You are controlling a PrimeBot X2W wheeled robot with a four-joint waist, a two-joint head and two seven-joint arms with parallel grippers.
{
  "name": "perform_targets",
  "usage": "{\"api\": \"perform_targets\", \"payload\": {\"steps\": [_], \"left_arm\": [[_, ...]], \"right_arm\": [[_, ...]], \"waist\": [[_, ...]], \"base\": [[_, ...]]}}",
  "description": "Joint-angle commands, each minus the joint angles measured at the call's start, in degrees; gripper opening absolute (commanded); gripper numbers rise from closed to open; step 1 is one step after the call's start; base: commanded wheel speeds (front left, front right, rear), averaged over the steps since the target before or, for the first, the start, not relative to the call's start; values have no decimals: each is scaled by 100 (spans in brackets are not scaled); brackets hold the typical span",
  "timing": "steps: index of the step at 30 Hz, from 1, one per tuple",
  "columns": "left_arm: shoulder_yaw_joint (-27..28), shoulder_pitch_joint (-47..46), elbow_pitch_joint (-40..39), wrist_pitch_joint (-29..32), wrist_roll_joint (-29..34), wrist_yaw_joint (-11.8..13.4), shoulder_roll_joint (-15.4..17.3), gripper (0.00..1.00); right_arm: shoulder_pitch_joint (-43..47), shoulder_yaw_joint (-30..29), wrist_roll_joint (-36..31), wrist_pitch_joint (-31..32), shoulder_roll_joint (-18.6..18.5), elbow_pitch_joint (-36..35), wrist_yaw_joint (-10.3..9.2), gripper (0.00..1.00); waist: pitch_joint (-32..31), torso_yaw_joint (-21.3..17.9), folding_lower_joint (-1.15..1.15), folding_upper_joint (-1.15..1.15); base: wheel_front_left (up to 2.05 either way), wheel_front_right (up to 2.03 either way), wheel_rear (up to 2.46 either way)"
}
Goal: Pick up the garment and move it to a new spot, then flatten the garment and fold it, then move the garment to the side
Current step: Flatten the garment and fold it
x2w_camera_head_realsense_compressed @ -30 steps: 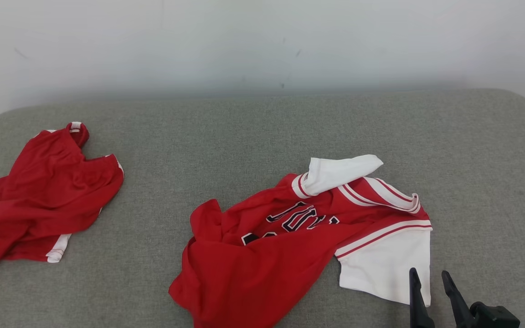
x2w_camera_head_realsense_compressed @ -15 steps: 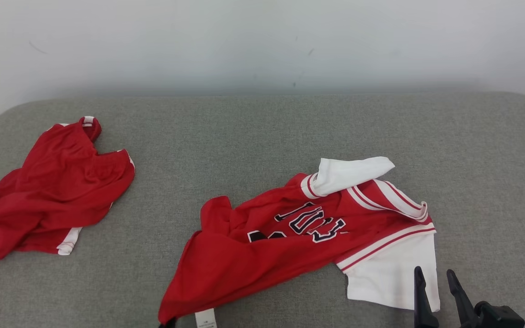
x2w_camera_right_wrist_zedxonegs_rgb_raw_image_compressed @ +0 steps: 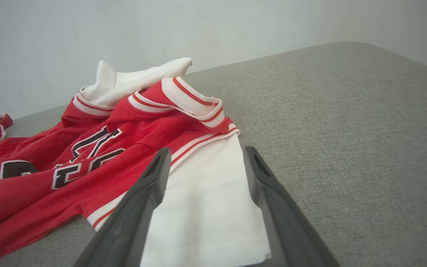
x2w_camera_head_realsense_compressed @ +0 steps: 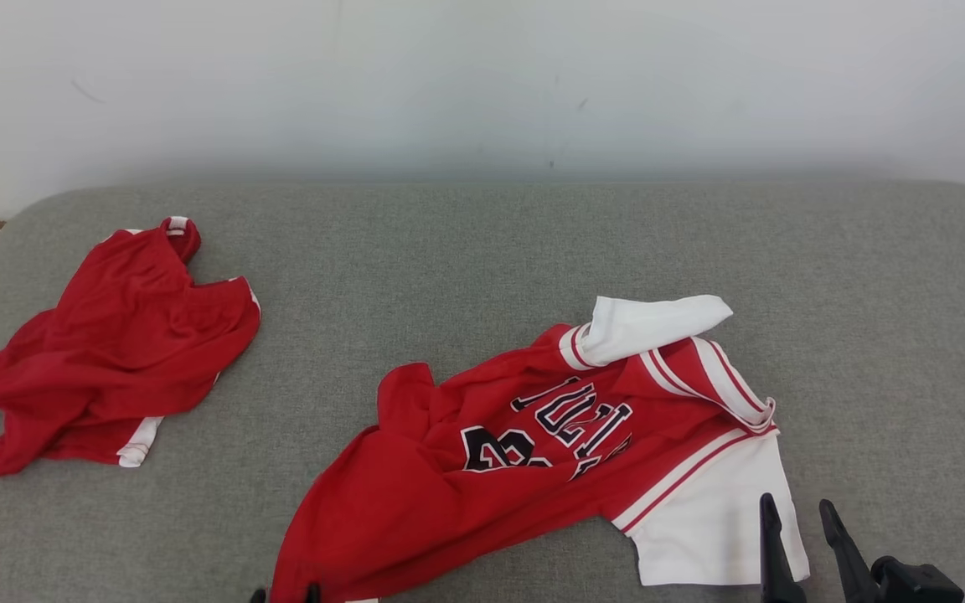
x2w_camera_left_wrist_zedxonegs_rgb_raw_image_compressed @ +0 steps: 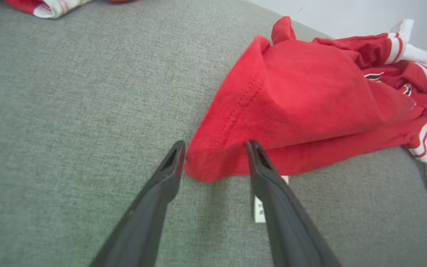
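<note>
In the head view, the red jersey (x2w_camera_head_realsense_compressed: 449,502) lies crumpled on the gray cushion (x2w_camera_head_realsense_compressed: 482,251), in the middle and a bit to the right. It has black letters and a number on the front. One white sleeve (x2w_camera_head_realsense_compressed: 700,528) lies flat at the near right. The other white sleeve (x2w_camera_head_realsense_compressed: 658,322) is folded over at the far side. A second red garment (x2w_camera_head_realsense_compressed: 114,352) lies bunched up well apart at the far left. The right gripper (x2w_camera_head_realsense_compressed: 795,502) is at the lower right, with its tips over the edge of the flat sleeve.

In the left wrist view, the left gripper (x2w_camera_left_wrist_zedxonegs_rgb_raw_image_compressed: 215,148) has its two dark fingers spread wide. A red corner of the jersey sits between the tips. A small white tag (x2w_camera_left_wrist_zedxonegs_rgb_raw_image_compressed: 260,207) pokes out from under the cloth, just beside one finger.

In the right wrist view, the right gripper's fingers are wide apart too, and it holds nothing. The flat white sleeve lies between and under them. A pale wall (x2w_camera_right_wrist_zedxonegs_rgb_raw_image_compressed: 87,29) stands behind the cushion.
</note>
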Motion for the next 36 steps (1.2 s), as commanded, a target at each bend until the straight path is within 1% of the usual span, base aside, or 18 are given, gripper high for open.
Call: {"api": "perform_targets", "payload": {"steps": [1,4,8,9,13,17,21,25,27,29,32,36], "left_arm": [[65,88,-57,-66,73,0,-16,100],[337,192,-337,-119,210,-9,-137,100],[834,369,-812,-117,639,-59,-312,100],[834,369,-812,-117,639,-59,-312,100],[1263,523,-1132,-119,1013,-195,-515,100],[1564,629,-1233,-118,1313,-334,-683,100],[1759,465,-1302,-116,1586,-376,-796,100],[1826,325,-1300,-117,1829,-450,-817,100],[1820,312,-1286,-117,1937,-478,-752,100],[1709,303,-1255,-117,2199,-504,-617,100],[1611,280,-1313,-117,2438,-446,-512,100],[1599,382,-1430,-100,2511,-353,-490,100]], "right_arm": [[-9,-41,54,-7,-4,-23,5,100],[45,-93,84,-7,-3,-62,4,100],[102,-118,80,-7,-3,-109,5,100],[102,-118,80,-7,-3,-109,5,100],[135,-204,1,-7,-3,-224,5,100],[154,-297,-102,-7,-2,-357,5,100],[195,-355,-218,-7,-3,-515,4,100],[261,-293,-311,57,-2,-704,5,100],[288,-277,-318,82,-3,-806,5,100],[303,-263,-316,97,-4,-887,5,100],[407,-226,-302,133,-2,-992,5,100],[493,-235,-325,170,-2,-1088,5,100]], "waist": [[-13,19,0,0],[-42,69,0,0],[-124,123,0,0],[-124,123,0,0],[-249,143,0,0],[-349,129,0,0],[-424,57,0,0],[-478,-64,0,0],[-493,-134,0,0],[-506,-200,0,0],[-521,-280,0,0],[-549,-355,0,0]], "base": [[0,0,0],[0,0,0],[0,0,0],[0,0,0],[0,0,0],[0,0,0],[0,0,0],[0,0,0],[0,0,0],[0,0,0],[0,0,0],[0,0,0]]}}
